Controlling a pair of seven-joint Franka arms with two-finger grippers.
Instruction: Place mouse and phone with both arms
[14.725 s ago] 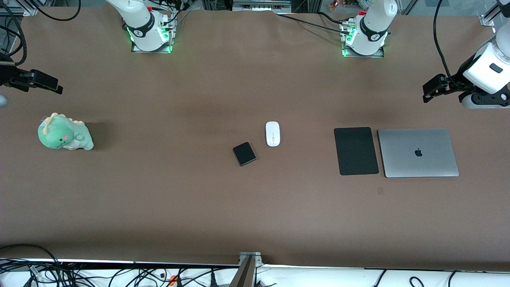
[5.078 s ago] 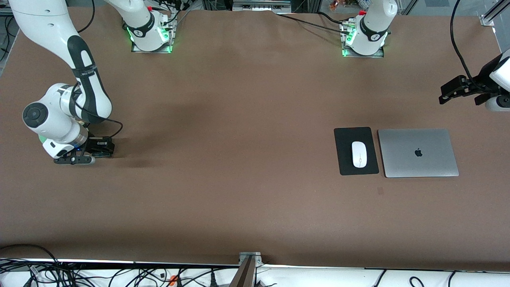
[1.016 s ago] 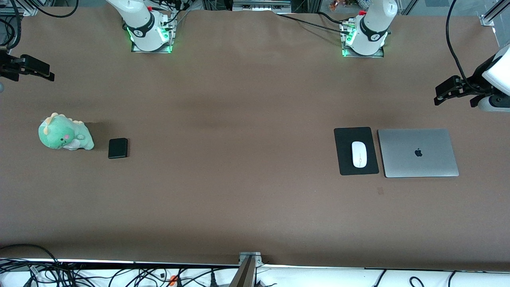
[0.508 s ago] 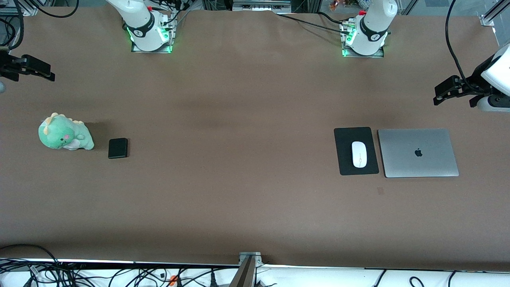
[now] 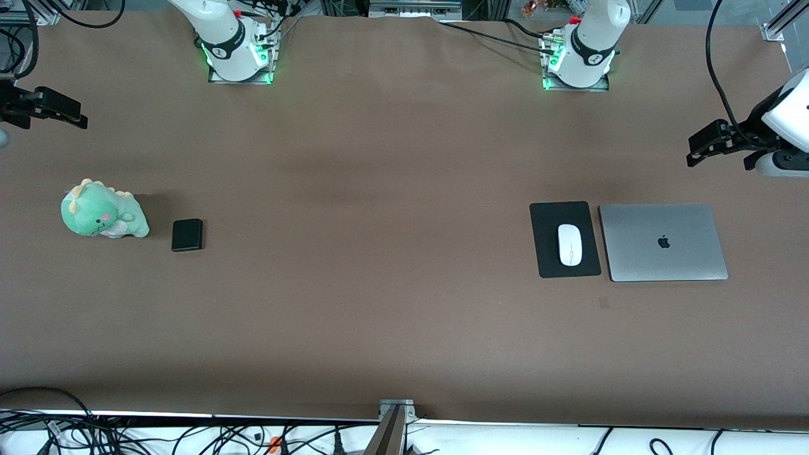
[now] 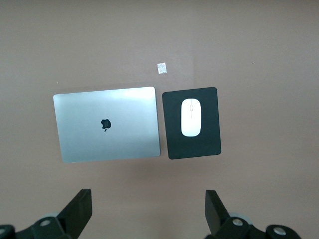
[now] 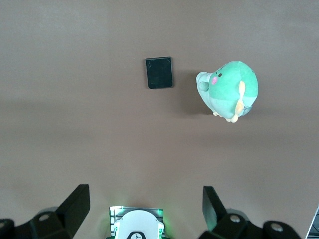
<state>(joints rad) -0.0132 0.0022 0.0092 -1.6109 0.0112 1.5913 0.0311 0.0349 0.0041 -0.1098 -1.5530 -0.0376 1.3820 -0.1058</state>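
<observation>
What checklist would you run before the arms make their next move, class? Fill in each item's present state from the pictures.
1. Mouse lies on the mouse pad: ok.
2. Phone lies flat on the table beside the plush dinosaur: ok.
3. Left gripper open, holding nothing: ok.
4. Right gripper open, holding nothing: ok.
5. Laptop shut, beside the pad: ok.
6. Both grippers held off the items: ok.

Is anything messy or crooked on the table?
Nothing stands out. The mouse sits straight on the mouse pad beside the shut laptop. The phone lies flat beside the dinosaur toy.
</observation>
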